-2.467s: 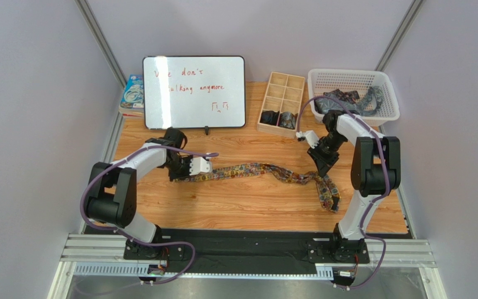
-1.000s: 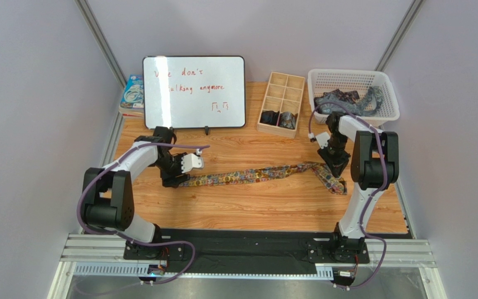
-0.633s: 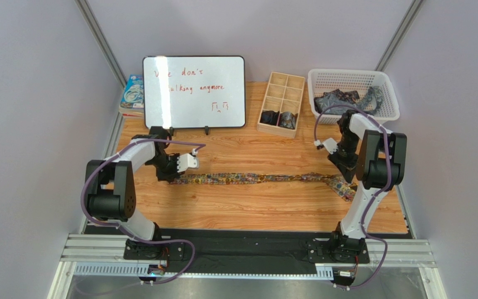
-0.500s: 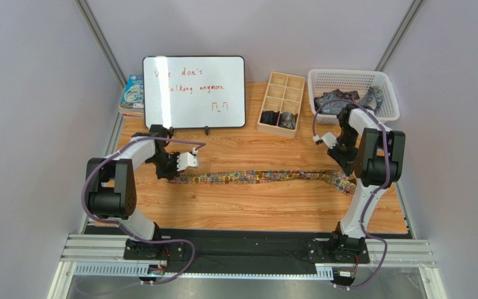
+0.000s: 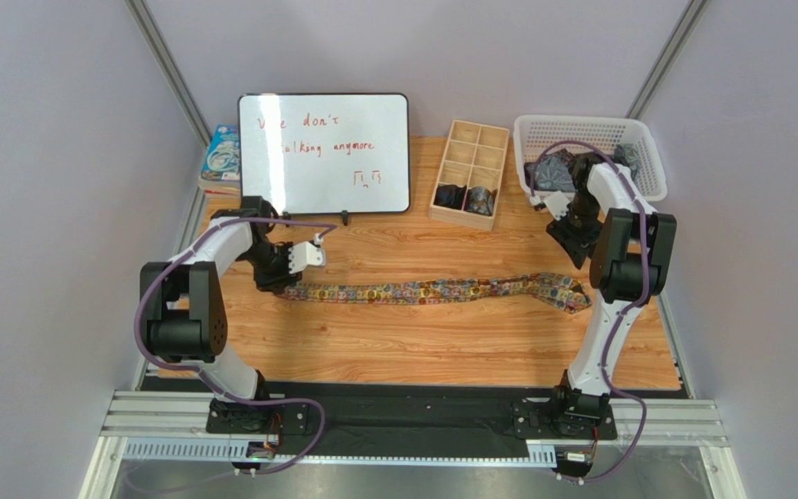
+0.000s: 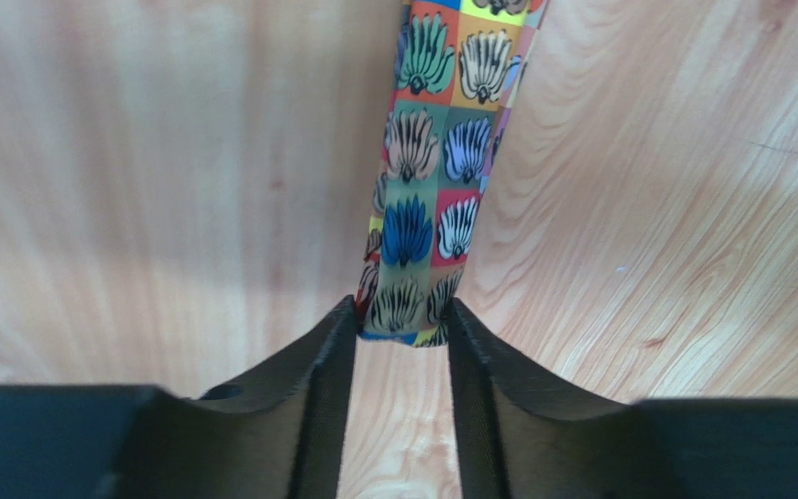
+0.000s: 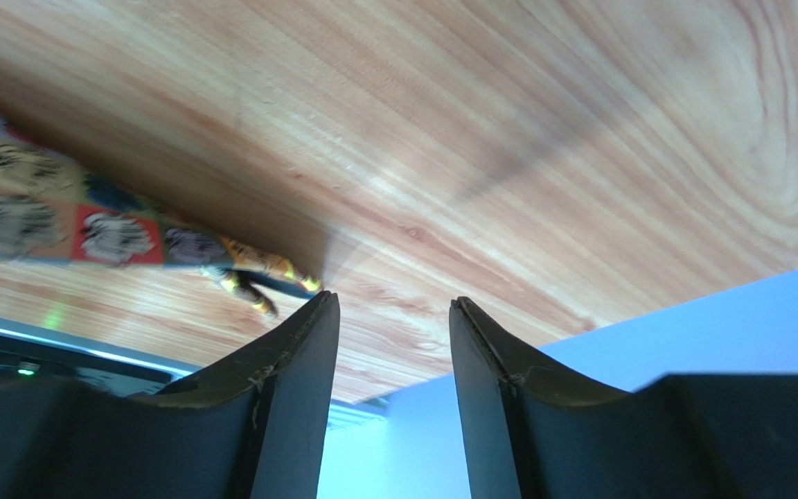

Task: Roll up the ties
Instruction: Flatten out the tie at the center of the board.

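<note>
As it lies on the wooden table [image 5: 424,348], one multicoloured tie [image 5: 424,291] stretches flat from left to right. Of two grippers, the left gripper [image 6: 401,343] has jaws parted about the narrow tip; whether it pinches cannot be told. The right gripper [image 7: 393,343] is released, holding nothing, just beside the wide end.

One eight-compartment box [image 5: 464,127] holds two rolled ties [image 5: 450,195]. One white basket [image 5: 591,127] holds dark ties [image 5: 554,172], number unclear. One whiteboard [image 5: 325,156].
</note>
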You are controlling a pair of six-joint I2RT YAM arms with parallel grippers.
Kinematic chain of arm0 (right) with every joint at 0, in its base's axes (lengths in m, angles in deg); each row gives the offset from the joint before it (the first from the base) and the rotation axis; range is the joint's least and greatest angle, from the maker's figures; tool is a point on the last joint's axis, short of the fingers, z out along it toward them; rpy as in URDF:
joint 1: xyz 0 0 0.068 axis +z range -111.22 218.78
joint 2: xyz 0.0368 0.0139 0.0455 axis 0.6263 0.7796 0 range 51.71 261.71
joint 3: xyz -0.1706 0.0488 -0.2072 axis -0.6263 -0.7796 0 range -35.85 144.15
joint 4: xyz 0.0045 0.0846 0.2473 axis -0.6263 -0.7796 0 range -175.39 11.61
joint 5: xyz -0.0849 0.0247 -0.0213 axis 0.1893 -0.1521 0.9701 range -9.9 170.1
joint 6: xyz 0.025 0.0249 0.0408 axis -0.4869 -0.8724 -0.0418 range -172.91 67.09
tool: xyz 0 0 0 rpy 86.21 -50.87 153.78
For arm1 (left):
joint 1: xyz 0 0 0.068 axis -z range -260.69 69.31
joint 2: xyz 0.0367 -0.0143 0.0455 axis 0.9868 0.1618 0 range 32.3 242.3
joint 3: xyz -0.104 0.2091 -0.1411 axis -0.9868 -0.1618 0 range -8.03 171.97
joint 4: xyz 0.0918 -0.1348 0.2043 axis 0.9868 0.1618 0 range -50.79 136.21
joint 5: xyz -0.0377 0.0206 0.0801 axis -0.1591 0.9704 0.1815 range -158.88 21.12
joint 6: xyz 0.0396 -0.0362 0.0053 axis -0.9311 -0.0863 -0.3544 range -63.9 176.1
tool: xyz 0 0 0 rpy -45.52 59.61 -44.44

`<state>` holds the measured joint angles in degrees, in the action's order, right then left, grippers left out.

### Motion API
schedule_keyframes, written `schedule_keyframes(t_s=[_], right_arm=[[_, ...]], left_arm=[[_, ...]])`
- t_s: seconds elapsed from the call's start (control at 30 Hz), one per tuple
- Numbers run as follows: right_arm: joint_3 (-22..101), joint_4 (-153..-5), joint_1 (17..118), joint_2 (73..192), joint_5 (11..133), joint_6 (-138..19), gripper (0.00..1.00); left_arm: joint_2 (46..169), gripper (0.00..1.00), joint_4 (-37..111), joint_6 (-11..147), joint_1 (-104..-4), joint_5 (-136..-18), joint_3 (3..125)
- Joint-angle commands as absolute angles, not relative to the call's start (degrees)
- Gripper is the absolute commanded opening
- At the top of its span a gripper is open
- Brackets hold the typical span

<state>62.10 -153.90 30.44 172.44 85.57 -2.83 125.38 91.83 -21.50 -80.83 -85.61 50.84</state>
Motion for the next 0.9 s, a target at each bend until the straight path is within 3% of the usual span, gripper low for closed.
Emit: schedule_keyframes(t_s=[0.0,0.1,0.13,0.3,0.5,0.87], right_arm=[[63.83,-160.81,29.46,164.22,76.95,-8.61,0.48],[58.14,-160.31,29.37,161.32,74.83,-13.44,0.47],[56.72,-159.78,29.29,160.27,73.78,-14.76,0.48],[47.05,-152.07,28.15,158.06,73.24,-25.39,0.51],[47.03,-147.66,22.36,159.02,72.01,-29.09,0.65],[40.10,-142.56,20.15,159.29,67.88,-29.36,0.66]], left_arm=[[123.98,0.55,95.27,-18.87,-82.54,-90.31,56.56],[122.31,0.66,96.69,-16.60,-82.54,-93.04,57.53],[122.04,0.74,96.69,-15.63,-82.54,-93.57,57.62],[122.83,0.76,95.99,-10.61,-82.54,-95.07,57.71],[125.29,0.78,93.70,-1.48,-83.67,-96.12,58.67],[132.68,0.78,97.92,17.51,-94.05,-104.39,64.84]])
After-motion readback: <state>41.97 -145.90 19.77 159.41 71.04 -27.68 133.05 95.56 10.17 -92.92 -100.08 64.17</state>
